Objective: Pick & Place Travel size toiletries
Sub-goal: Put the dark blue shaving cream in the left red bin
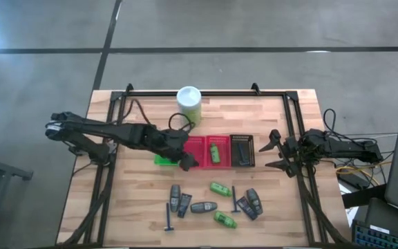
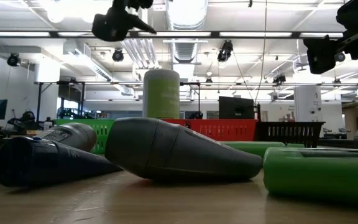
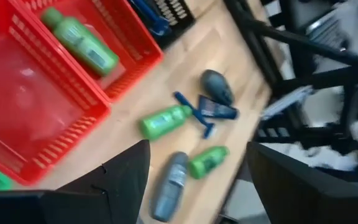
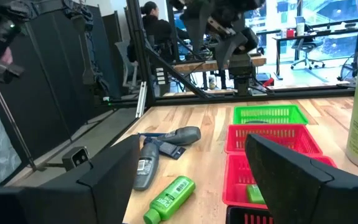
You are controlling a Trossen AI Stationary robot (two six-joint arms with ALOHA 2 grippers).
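- The four baskets sit in a row near the middle of the bench: green basket, two red baskets, black basket. They look like sorting bins, one for each kind of item.
- A green bottle already lies in the red basket nearer the black basket. I would judge the sorting as barely begun.
- Most of the other toiletries lie loose on the bench in front of the red baskets: grey bottles, green bottles, blue sticks.
- The left gripper hangs above the left red basket's near-left corner, beside the green basket. Its fingers are spread wide and hold nothing, probably so it can reach for the next item.
- The right gripper hovers just beyond the black basket, away from the red ones. Its fingers are parted and empty.
- A white canister stands behind the red baskets, out of the way.
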